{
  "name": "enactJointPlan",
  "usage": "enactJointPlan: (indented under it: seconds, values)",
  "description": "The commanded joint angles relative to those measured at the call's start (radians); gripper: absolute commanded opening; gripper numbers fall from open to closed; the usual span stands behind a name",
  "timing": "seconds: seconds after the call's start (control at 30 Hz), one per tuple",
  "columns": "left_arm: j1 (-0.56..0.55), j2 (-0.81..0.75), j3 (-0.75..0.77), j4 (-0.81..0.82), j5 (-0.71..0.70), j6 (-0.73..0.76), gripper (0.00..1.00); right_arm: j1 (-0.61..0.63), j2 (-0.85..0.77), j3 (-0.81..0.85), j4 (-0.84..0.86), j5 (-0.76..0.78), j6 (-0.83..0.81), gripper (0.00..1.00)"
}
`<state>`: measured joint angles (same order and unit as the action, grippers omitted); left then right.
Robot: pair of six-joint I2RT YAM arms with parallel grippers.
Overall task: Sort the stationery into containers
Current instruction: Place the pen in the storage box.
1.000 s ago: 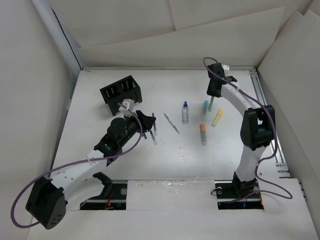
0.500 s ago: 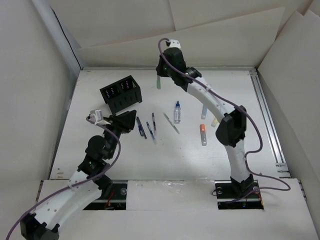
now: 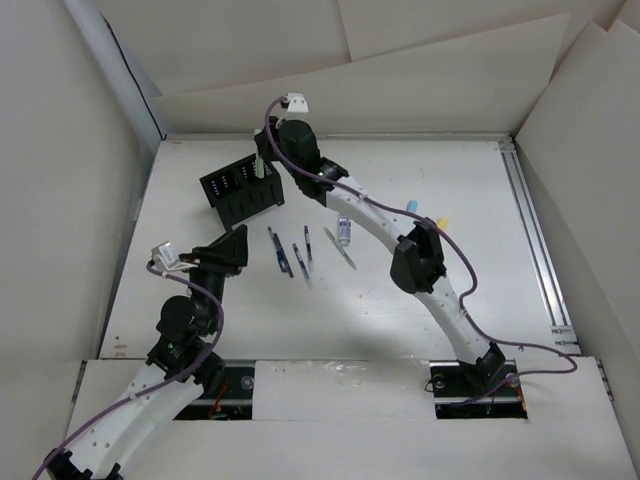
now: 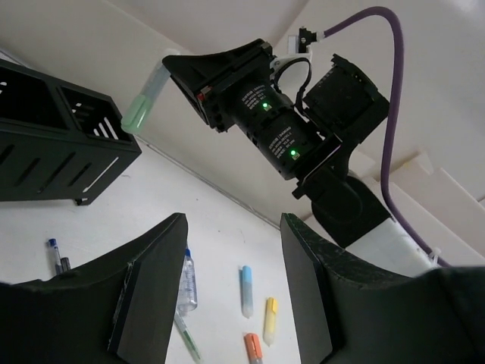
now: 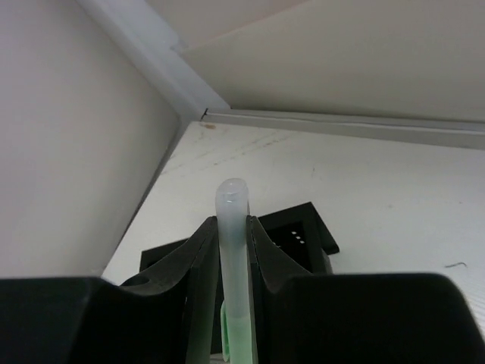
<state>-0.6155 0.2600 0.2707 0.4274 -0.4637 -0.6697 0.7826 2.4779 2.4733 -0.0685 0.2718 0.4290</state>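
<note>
My right gripper (image 3: 267,162) is shut on a whitish marker with a green cap (image 5: 233,258) and holds it upright just above the black organiser box (image 3: 243,187). The box shows behind the marker in the right wrist view (image 5: 309,231). My left gripper (image 3: 234,246) is open and empty, near-left of the box, raised and facing sideways. Four dark and blue pens (image 3: 291,251) lie side by side mid-table. A green-and-white pen (image 3: 343,249) and a blue-capped clear tube (image 4: 188,277) lie beside them. Blue-capped (image 4: 246,291), yellow (image 4: 269,320) and orange (image 4: 252,347) markers lie further right.
White walls enclose the table on the left, back and right. A metal rail (image 3: 535,240) runs along the right edge. My right arm's elbow (image 3: 416,262) hangs over the middle-right of the table and hides the orange marker from above.
My right arm has swung left from the right back of the table to over the organiser, carrying the green-capped marker. My left arm has drawn back toward the near left.
</note>
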Motion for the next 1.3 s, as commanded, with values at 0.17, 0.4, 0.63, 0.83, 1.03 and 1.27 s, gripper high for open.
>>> enactJointPlan:
  seconds: [0.17,0.4,0.63,0.83,1.03,1.27]
  values:
    - [-0.001,0.010,-0.007,0.024,-0.045,-0.005,0.49,0.015,0.088,0.105,0.279,0.121,0.004,0.00]
    - [-0.001,0.031,-0.007,0.024,-0.055,0.004,0.50,0.024,0.171,0.170,0.342,0.179,-0.006,0.02]
    - [-0.001,0.051,-0.007,0.033,-0.055,0.004,0.50,0.024,0.185,0.098,0.342,0.179,-0.006,0.02]
    - [-0.001,0.061,-0.007,0.033,-0.055,0.013,0.53,0.033,0.083,-0.059,0.375,0.168,-0.006,0.31]
    - [-0.001,0.090,0.012,0.033,-0.055,0.022,0.54,0.033,-0.066,-0.219,0.394,0.123,-0.015,0.50]
    - [-0.001,0.215,0.054,0.065,0.022,0.071,0.51,0.023,-0.373,-0.498,0.377,0.132,-0.045,0.57]
